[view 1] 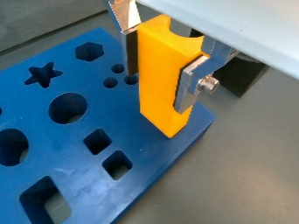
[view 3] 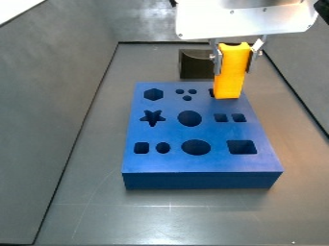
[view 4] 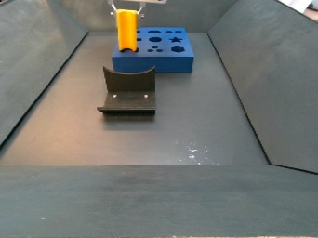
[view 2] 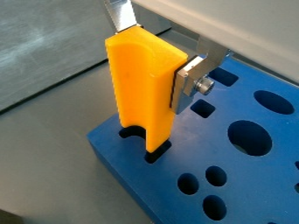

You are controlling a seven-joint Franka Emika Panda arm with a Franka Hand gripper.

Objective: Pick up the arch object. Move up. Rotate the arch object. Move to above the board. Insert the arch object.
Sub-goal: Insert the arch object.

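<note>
One arch object [view 3: 230, 69], one board [view 3: 206, 163] (blue), one fixture [view 4: 128, 92], one claw [view 1: 165, 54]

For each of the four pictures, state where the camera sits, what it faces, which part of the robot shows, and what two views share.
Wrist view: on the arm, beside the gripper, facing down on the board.
Wrist view: opposite side, showing the arch object at the board's edge.
Side view: high, beyond the board's near edge; gripper at top.
Side view: far back, past the fixture.
All share arch and board.

The hand [view 2: 158, 52] points straight down (fingers [view 1: 193, 80] clamped tight), wrist above.
</note>
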